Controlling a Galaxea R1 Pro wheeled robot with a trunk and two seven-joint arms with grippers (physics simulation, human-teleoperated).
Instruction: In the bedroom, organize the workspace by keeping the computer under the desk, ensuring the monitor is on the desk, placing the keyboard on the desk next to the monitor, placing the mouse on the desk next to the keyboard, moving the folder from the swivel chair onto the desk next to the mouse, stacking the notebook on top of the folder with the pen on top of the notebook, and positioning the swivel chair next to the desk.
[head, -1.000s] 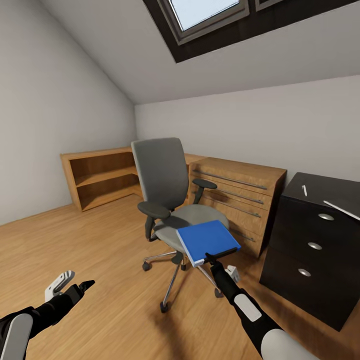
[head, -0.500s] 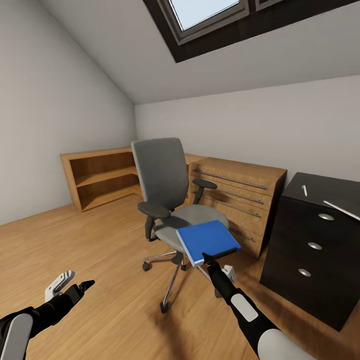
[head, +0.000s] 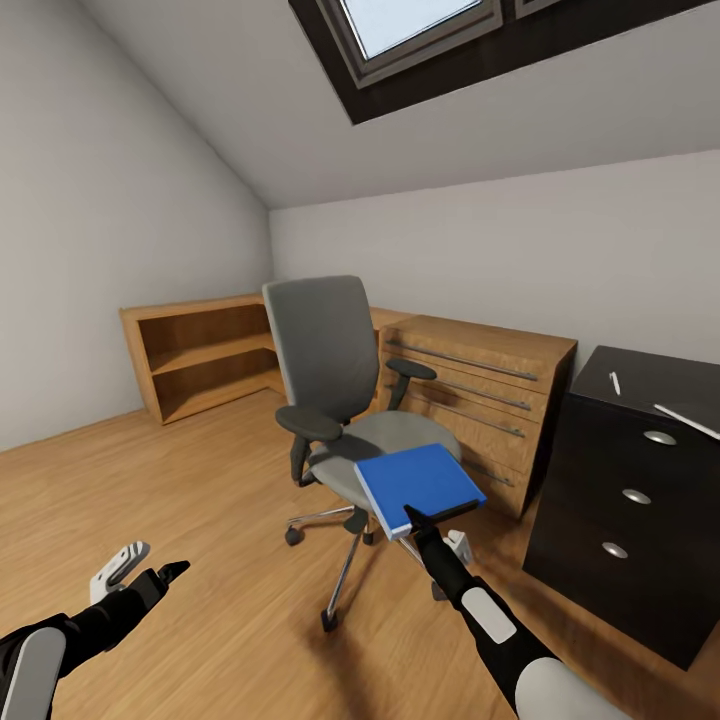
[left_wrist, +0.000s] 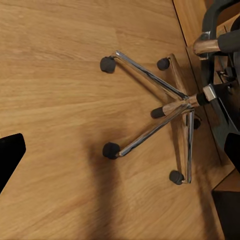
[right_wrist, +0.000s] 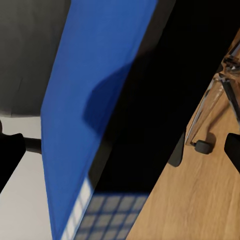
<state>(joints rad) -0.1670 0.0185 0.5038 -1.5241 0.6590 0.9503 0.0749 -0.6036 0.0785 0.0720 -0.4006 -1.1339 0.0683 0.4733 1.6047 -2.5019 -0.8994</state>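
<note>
The grey swivel chair (head: 325, 360) stands mid-room on its chrome base (left_wrist: 175, 105). The blue folder (head: 418, 483) lies tilted on the seat's front edge, overhanging it. My right gripper (head: 432, 528) is open, one finger above and one below the folder's near dark-spined edge; the folder (right_wrist: 95, 100) fills the space between its fingers. My left gripper (head: 135, 568) hangs open low over the floor, left of the chair, holding nothing. At the right stands the desk's dark drawer unit (head: 620, 490), with the white pen (head: 615, 383) on its black top.
A thin pale flat edge (head: 686, 420) lies on the desk top at the picture's right border. A low light-wood cabinet (head: 480, 390) and an open shelf unit (head: 200, 355) line the back wall. Wood floor (head: 200, 500) spreads left of the chair.
My right gripper has slid a little to the left along the folder's near edge while the folder stayed put. The view has shifted slightly. The left arm has not moved.
</note>
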